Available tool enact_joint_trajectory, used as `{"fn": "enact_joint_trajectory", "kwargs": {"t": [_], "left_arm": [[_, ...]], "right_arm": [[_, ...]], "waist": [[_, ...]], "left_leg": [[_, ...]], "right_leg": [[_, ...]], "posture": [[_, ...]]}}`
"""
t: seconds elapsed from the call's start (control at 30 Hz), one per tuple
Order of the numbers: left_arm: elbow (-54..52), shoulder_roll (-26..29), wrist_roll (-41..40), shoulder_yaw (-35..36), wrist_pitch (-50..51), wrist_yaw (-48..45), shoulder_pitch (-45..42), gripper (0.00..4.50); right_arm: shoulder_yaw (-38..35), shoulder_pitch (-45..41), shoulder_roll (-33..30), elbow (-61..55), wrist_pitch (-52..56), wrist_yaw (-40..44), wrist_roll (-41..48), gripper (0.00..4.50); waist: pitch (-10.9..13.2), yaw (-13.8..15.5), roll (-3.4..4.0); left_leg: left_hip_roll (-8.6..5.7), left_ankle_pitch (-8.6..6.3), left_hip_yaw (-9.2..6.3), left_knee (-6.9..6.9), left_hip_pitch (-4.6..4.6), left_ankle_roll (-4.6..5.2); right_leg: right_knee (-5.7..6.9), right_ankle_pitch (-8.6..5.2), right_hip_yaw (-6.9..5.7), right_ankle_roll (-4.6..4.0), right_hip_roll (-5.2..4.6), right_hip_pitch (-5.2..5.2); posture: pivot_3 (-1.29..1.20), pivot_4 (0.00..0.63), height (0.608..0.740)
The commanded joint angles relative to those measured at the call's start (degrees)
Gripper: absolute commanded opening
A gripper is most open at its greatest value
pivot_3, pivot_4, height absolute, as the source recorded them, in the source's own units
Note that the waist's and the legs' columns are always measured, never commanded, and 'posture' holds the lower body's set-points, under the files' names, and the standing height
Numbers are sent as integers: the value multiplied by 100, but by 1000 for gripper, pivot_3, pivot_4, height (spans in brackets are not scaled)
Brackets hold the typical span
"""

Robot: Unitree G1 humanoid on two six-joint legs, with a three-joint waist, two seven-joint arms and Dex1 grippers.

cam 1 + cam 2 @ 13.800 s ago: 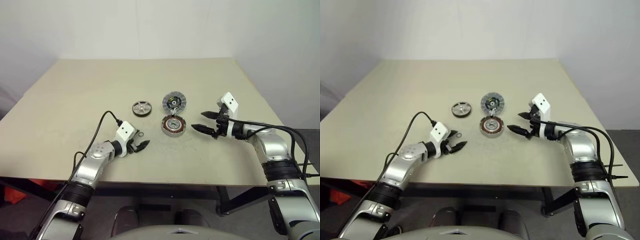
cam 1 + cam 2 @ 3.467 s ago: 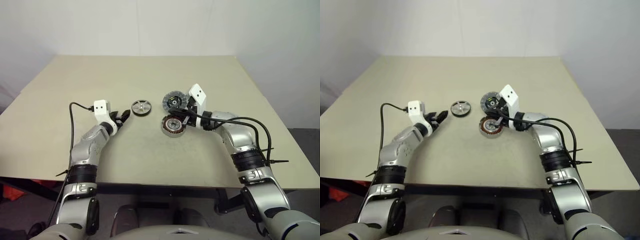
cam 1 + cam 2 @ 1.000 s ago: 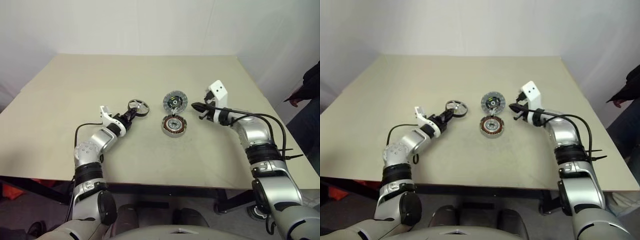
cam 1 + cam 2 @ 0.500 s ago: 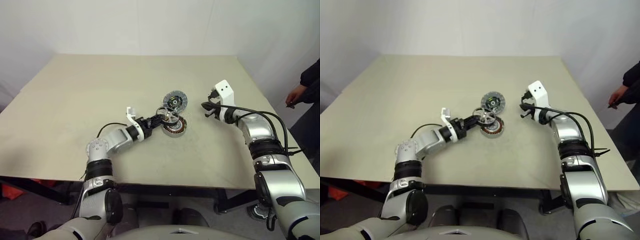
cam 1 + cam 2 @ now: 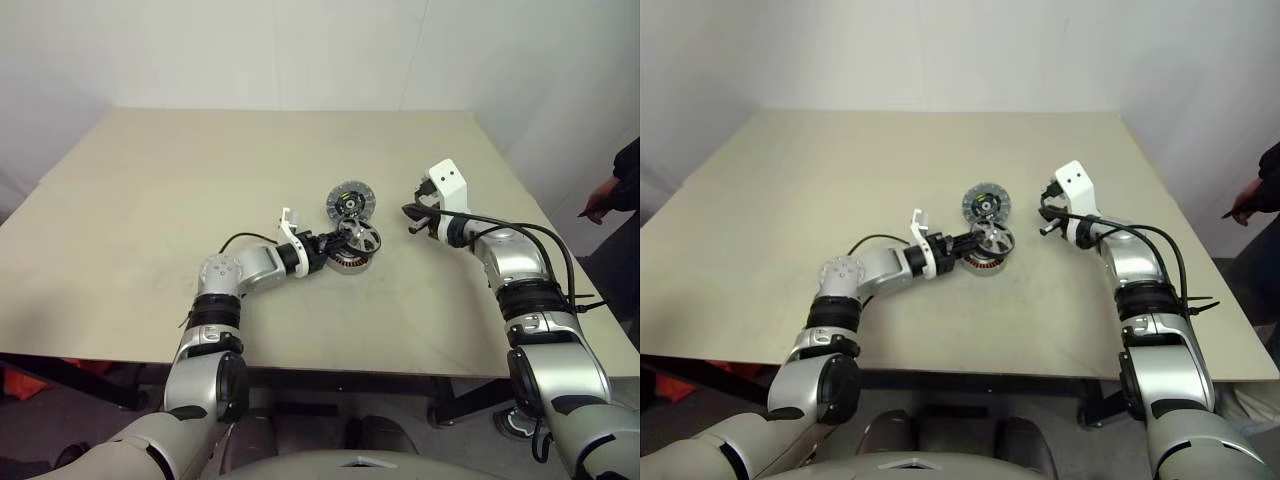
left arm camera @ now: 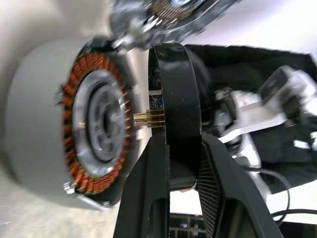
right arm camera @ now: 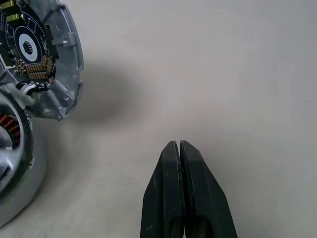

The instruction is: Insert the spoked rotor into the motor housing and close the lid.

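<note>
Beige tabletop [image 5: 150,200] is carrying a motor housing [image 5: 345,260], its copper windings surrounding an unfilled silver hub in the left wrist view. Tilted just above it, the spoked rotor [image 5: 359,237] is being pinched at its dark rim by the left gripper [image 5: 332,243]. Behind the housing, the lid [image 5: 350,201] is standing open. Farther right, the right gripper [image 7: 179,153] is hovering with fingers pressed together, holding nothing.

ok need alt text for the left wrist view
Two black fingers of the left end effector grip a dark-rimmed spoked rotor by its edge, just in front of a copper-wound motor housing on a beige table. The lid lies beyond.
</note>
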Motion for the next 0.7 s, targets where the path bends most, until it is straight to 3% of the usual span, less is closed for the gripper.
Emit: {"fn": "enact_joint_trajectory", "kwargs": {"t": [0.03,0.43,0.67,0.7], "left_arm": [[-90,27,99,-55,4,-257,-37,443],[-287,46,316,24,-55,-420,132,443],[-471,83,276,212,-43,-266,260,2620],[-458,64,304,262,-96,-168,258,2620]], "right_arm": [[-141,-75,-35,-282,-22,-34,59,0],[-101,-151,-5,-133,-111,-22,1,0],[-74,-215,24,-4,-203,-16,-46,0],[-72,-224,29,10,-215,-8,-49,0]], "waist": [[0,0,0],[0,-11,0],[0,-10,2],[1,-10,2]], "left_leg": [[0,0,0,0,0,0],[2,-1,1,0,0,2],[2,-6,1,1,3,9],[2,-12,1,4,4,19]], "right_leg": [[0,0,0,0,0,0],[0,0,0,0,1,0],[1,0,-1,0,-1,2],[1,0,-1,0,-2,6]], "posture": [[0,0,740],[0,0,740],[0,0,740],[0,0,740]]}}
